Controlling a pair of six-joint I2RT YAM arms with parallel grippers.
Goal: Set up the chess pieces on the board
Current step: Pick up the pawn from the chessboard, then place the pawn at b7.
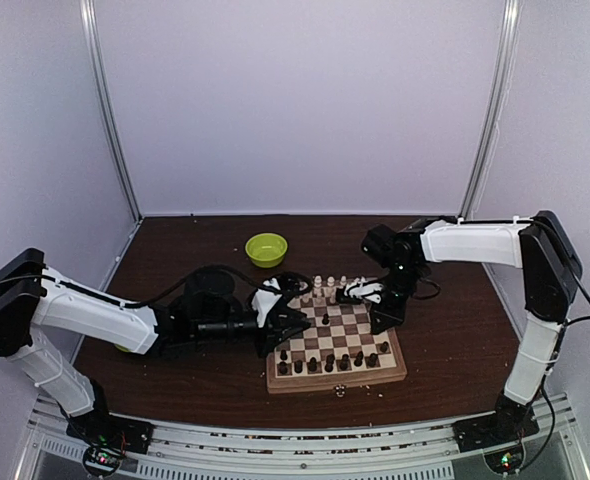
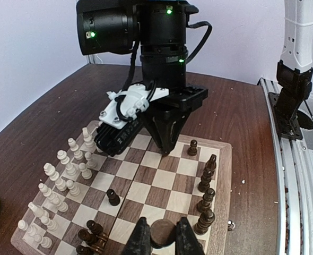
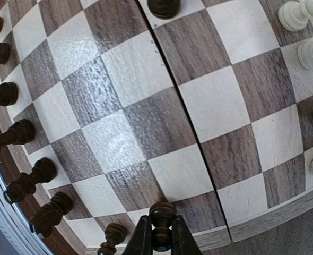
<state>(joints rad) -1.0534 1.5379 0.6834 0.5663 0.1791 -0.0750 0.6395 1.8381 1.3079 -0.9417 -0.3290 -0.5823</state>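
The board (image 1: 340,382) lies at the table's middle front. Cream-white chess pieces (image 1: 327,287) stand along its far edge and dark ones (image 1: 330,363) along its near edge. My left gripper (image 1: 289,326) hangs over the board's left side, shut on a dark piece (image 2: 163,232) whose round base faces the camera. My right gripper (image 1: 378,321) points down at the board's right side. Its fingers (image 3: 141,239) are shut on the neck of a dark piece (image 3: 162,215) near the rim (image 3: 273,220). In the left wrist view, white pieces (image 2: 61,180) crowd the left and dark pieces (image 2: 206,186) line the right.
A lime-green bowl (image 1: 266,249) sits behind the board. A lone dark piece (image 2: 113,197) stands mid-board. Several dark pieces (image 3: 18,133) line the board edge left of my right gripper. Pale crumbs (image 2: 242,181) lie on the brown table. White walls enclose the table on three sides.
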